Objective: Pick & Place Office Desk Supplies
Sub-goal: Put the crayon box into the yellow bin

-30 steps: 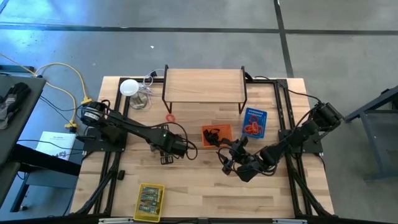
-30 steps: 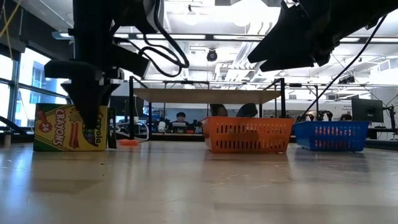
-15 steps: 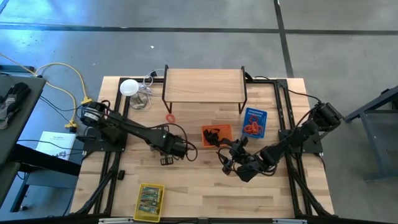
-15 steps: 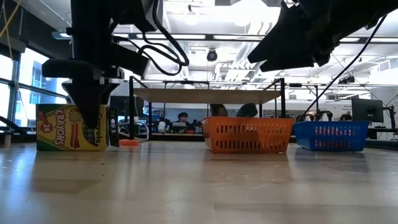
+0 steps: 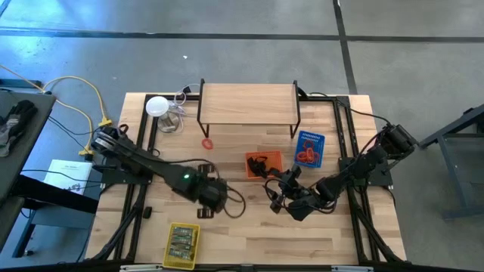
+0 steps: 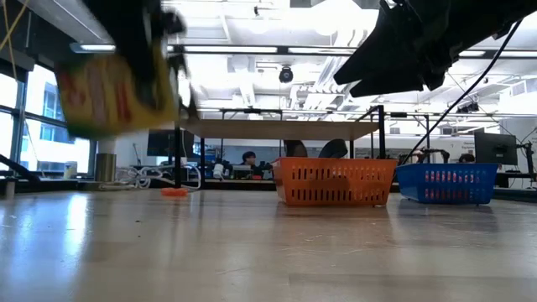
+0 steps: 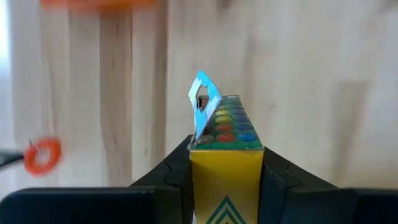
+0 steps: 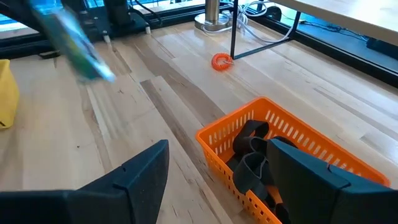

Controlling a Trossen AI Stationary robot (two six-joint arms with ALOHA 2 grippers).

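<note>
Left gripper (image 7: 226, 180): closed on a yellow crayon pack (image 7: 225, 163), one finger (image 7: 169, 177) against each side; the pack's flap stands open, showing coloured tips. In the high view this gripper (image 5: 206, 202) is over the table's front-left part, just behind the yellow basket (image 5: 182, 243). In the low view the pack (image 6: 113, 92) is blurred and clear of the table (image 6: 268, 252).

Right gripper (image 8: 214, 186): fingers spread wide, holding nothing. In the high view it (image 5: 281, 190) is at mid-table, just in front of the orange basket (image 5: 264, 164).

Yellow basket: near the front edge, left of centre; holds yellow-green packs (image 5: 181, 241).

Orange basket (image 8: 292, 158): centre of the table; holds black clips (image 8: 254, 152).

Blue basket (image 5: 308, 149): right of the orange basket, beside the riser's right leg; holds red bands (image 5: 305, 156).

Loose red band (image 5: 206, 143): on the table by the riser's left leg, also seen from the right wrist (image 8: 221, 61) and the left wrist (image 7: 42, 155).

Wooden riser (image 5: 249, 103): along the back edge, centre.

White disc (image 5: 156, 106): back-left corner, beside a tangle of cable.
</note>
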